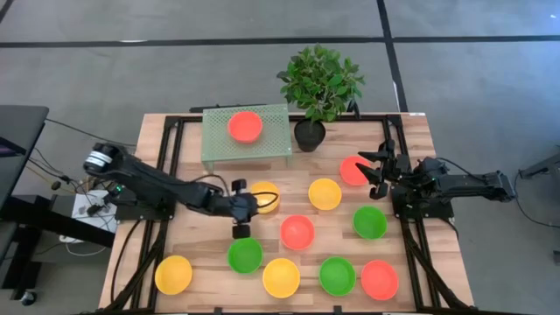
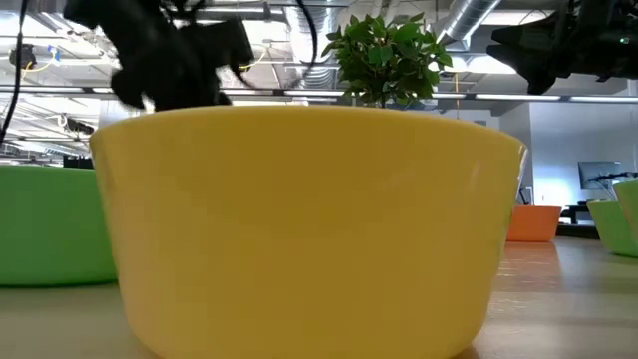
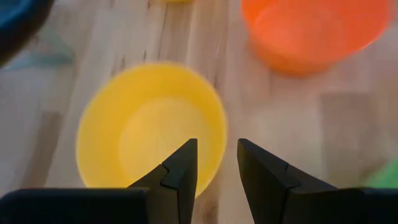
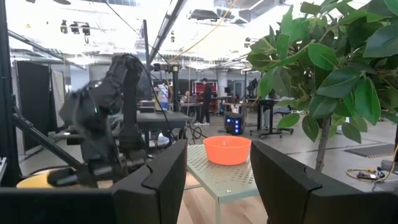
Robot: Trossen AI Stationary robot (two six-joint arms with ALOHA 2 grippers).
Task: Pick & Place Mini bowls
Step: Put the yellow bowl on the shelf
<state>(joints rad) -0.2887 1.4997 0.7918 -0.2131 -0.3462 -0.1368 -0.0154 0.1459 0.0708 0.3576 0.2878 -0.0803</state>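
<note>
Mini bowls (image 1: 297, 232) dot a slatted wooden table (image 1: 411, 138) over grey floor (image 1: 122, 70)

This is a robotics lab or workshop in a large industrial hall. Overhead run exposed silver ducts (image 2: 478, 25) and strip lights beneath an open ceiling. The floor (image 1: 96, 70) is grey concrete crossed by dark lines. A wooden desk (image 1: 420, 131) on a black frame carries two dark robot arms, with loose cables (image 1: 61, 175) trailing beside it. Farther back stand work tables, equipment racks and a person (image 4: 205, 99) on a polished concrete floor.
</note>
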